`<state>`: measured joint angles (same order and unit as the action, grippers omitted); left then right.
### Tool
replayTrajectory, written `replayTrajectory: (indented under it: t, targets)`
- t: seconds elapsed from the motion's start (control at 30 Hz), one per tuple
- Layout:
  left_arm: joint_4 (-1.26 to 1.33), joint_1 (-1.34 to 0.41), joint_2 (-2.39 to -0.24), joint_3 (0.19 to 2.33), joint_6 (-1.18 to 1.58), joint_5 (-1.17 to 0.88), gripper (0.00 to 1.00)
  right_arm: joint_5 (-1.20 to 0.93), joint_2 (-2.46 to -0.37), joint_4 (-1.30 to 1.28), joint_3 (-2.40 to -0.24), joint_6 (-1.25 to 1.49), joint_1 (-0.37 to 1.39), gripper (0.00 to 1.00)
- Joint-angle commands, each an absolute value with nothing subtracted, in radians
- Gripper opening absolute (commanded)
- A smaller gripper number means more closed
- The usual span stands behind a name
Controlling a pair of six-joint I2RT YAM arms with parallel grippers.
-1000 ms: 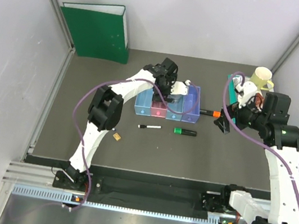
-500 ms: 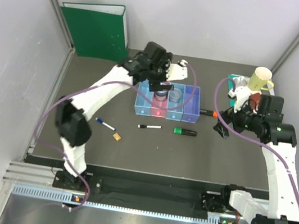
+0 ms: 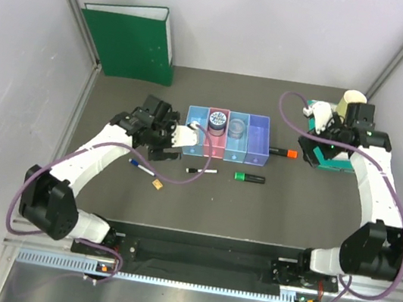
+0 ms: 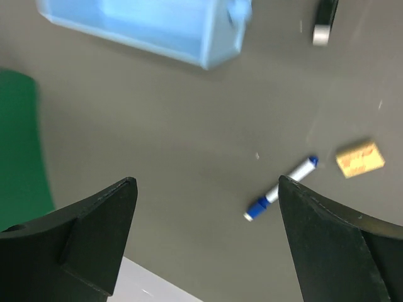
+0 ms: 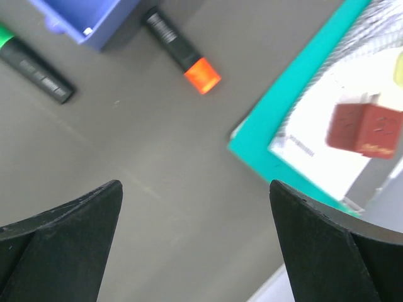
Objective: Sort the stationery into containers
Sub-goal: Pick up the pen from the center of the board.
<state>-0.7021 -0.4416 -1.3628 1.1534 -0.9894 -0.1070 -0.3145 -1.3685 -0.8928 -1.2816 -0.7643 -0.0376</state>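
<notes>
Your table (image 3: pixel 277 209) carries everything, with the green binder (image 3: pixel 130 44) standing at the far left wall. The row of four bins (image 3: pixel 200 148) sits mid-table. The teal tray (image 3: pixel 335 163) lies at the right, with the cream mug (image 3: pixel 351 102) behind it.

Your left tool (image 3: pixel 177 138) hangs just beside the row's left end, its fingers spread wide with nothing between them. Your right tool (image 3: pixel 317 140) is over the tray's near-left edge, also spread and empty.

From the right wrist, the orange-cap highlighter (image 5: pixel 179 50) lies on the table just beyond the right tool, beside the purple bin (image 5: pixel 82 16). The green-cap highlighter (image 3: pixel 249 178) lies in front of the row, apart from both tools.

Next to it is the black-cap pen (image 3: pixel 201 172). From the left wrist, the blue-cap pen (image 4: pixel 281 188) lies on the table under the open left tool, close to one finger (image 4: pixel 334 245).

One dark jar (image 3: pixel 218 122) sits in the pink bin and one clear jar (image 3: pixel 237 129) in the blue bin beside it. The tan square (image 4: pixel 359 158) lies just past the blue-cap pen.
</notes>
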Motion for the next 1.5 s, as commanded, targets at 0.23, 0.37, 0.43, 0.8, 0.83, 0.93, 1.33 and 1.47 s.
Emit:
replayTrajectory:
  t: [0.23,0.37,0.43,0.8,0.83,0.93,1.33,1.47]
  targets:
    - [-0.692,-0.219,-1.410,1.032,-1.359,-0.273,0.93,-0.302,-1.338,-0.835,-1.306,-0.772,-0.055,1.00]
    - [-0.715,-0.180,-1.439,0.987,-1.472,-0.287,0.91,-0.302,-1.283,-0.838,-1.272,-0.769,-0.060,1.00]
    - [-0.725,-0.164,-1.456,0.982,-1.512,-0.307,0.91,-0.308,-1.256,-0.841,-1.264,-0.767,-0.061,1.00]
    - [-0.747,-0.135,-1.566,0.974,-1.615,-0.272,0.85,-0.342,-1.206,-0.873,-1.252,-0.741,-0.071,1.00]
    - [-0.762,-0.133,-1.572,0.974,-1.626,-0.267,0.85,-0.341,-1.201,-0.874,-1.250,-0.739,-0.071,1.00]
    - [-0.758,-0.130,-1.583,0.963,-1.629,-0.253,0.84,-0.342,-1.193,-0.873,-1.250,-0.733,-0.071,1.00]
    - [-0.723,-0.107,-1.643,0.904,-1.690,-0.196,0.70,-0.356,-1.181,-0.882,-1.253,-0.706,-0.071,1.00]
    - [-0.723,-0.106,-1.664,0.900,-1.701,-0.189,0.44,-0.354,-1.175,-0.877,-1.252,-0.695,-0.071,1.00]
